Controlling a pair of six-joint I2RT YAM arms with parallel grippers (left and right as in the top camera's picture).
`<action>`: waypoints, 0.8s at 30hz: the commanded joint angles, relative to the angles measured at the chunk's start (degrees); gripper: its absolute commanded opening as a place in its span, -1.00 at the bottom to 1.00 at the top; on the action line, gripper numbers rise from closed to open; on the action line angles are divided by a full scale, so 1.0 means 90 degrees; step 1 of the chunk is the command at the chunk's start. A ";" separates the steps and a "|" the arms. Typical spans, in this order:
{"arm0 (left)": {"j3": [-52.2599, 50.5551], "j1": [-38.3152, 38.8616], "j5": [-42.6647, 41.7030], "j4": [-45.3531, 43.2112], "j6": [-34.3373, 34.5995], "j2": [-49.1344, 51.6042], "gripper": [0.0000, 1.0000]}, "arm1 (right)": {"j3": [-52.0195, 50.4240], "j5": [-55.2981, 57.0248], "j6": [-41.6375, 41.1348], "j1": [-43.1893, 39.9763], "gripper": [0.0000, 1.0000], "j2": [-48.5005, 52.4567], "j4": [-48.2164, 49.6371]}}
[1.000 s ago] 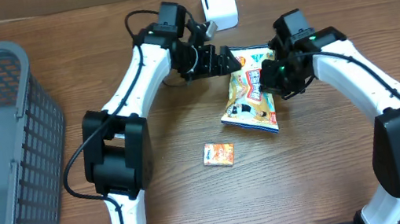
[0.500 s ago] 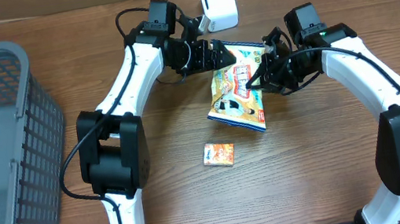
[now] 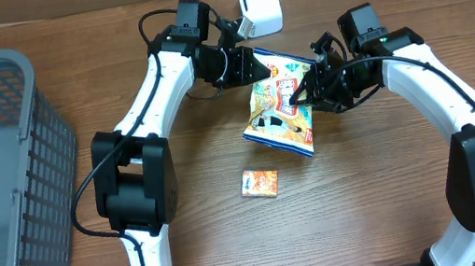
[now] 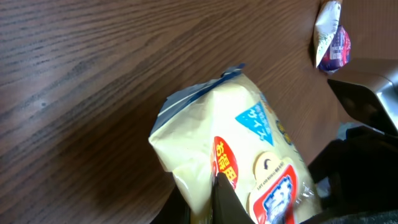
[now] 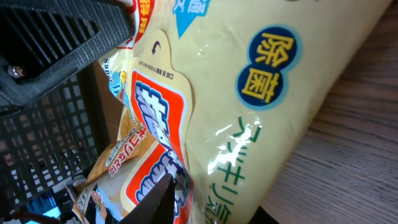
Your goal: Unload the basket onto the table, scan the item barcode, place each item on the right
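Tabletop (image 3: 373, 216): dark brown wood grain across nearly all my overhead view.
Light: even, I see only soft shadows under things.

Bright, even light falls on my table (image 3: 371, 207), and my shiny packet (image 5: 249, 106) shows white glare and looks blurry close up.

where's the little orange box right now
Overhead view: the small orange box lies on the brown wooden table near the centre, apart from the yellow printed pouch and just nearer the robot.
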State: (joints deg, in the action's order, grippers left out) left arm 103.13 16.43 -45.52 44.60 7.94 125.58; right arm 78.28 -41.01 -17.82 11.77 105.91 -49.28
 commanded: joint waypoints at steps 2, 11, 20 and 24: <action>-0.0007 -0.0160 -0.0202 0.0131 -0.0002 -0.0036 -0.92 | 0.0381 0.0826 0.0075 -0.0063 0.02 -0.0136 -0.0216; 0.0495 -0.0551 0.1785 0.1178 0.0845 -0.0245 -0.92 | 0.1724 0.2708 0.1530 0.0061 0.76 -0.0136 -0.1496; 0.0772 -0.0534 0.3048 0.1481 0.2045 -0.0250 -0.92 | 0.2052 0.4124 0.2086 0.1411 0.96 -0.0134 -0.1581; 0.0772 -0.0668 0.4124 0.1627 0.2628 -0.0250 -0.70 | 0.2050 0.5132 0.2079 0.2256 1.00 -0.0117 -0.1554</action>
State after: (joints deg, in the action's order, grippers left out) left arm 108.92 11.29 -18.92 58.83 24.97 125.14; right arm 95.85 -4.23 -0.36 27.66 105.91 -63.59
